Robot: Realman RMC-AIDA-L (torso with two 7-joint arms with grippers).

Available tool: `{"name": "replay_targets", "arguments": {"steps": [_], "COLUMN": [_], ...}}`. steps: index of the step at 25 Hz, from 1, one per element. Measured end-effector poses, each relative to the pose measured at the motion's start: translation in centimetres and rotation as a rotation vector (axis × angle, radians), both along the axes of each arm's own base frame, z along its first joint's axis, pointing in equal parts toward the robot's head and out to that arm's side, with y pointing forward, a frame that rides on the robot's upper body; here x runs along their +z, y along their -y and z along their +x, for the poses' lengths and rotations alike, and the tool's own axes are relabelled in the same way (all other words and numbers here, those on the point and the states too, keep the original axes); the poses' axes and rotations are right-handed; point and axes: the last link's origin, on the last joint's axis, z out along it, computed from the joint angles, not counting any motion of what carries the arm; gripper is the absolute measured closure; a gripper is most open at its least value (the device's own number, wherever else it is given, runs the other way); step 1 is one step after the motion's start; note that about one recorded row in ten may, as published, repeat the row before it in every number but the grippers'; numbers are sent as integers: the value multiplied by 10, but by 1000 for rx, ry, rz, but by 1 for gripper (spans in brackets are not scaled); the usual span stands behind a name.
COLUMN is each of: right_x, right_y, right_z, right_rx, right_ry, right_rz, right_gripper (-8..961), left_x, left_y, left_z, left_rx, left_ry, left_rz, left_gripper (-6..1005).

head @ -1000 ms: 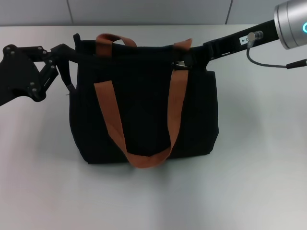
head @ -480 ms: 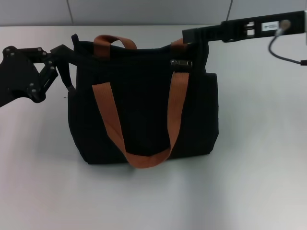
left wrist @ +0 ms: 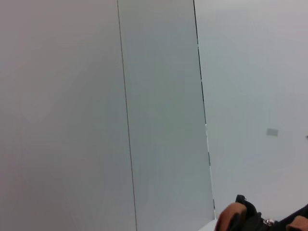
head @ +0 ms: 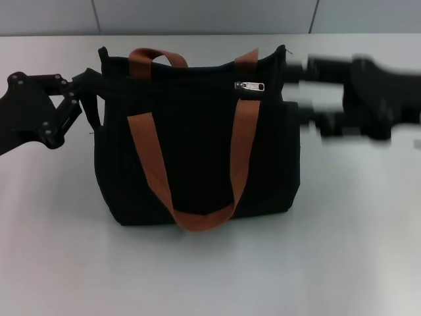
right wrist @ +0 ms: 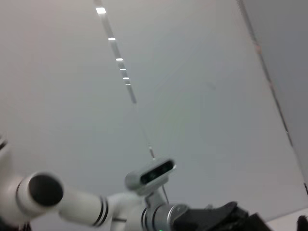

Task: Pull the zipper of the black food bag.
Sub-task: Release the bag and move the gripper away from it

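Head view: the zipper, a small silver pull tab, lies at the right end of the top edge of the black food bag, which stands upright on the desk. Half a second ago the right hand reached over that top edge; it now sits motion-blurred just beside the bag's right side, apart from the tab, its state not discernible. The pull appears finished. The left hand pinches the bag's upper left corner.
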Motion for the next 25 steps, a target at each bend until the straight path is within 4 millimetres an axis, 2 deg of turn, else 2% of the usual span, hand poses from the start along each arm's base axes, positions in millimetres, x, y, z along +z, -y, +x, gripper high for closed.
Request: {"name": "replay_targets", "arguments": {"steps": [1, 6, 14, 16, 25], "right_x": [-4, -31, -71, -78, -78], "right_y": [7, 38, 73, 77, 76], "right_z": [7, 40, 75, 81, 81], "right_rx": [22, 110, 171, 169, 164], "right_ry": [-6, 13, 109, 121, 118], "right_rz": [18, 126, 126, 146, 150], "right_gripper": [228, 203, 168, 169, 170], "left_x": [0, -2, -4, -4, -1], "left_y": [0, 3, 3, 3, 2], "left_z": [0, -4, -9, -10, -12], "left_rx": [2, 19, 64, 76, 127], "left_ry": [-2, -14, -9, -3, 25], "left_rz": [-2, -17, -28, -35, -89], "left_gripper": [854, 853, 850, 850, 847]}}
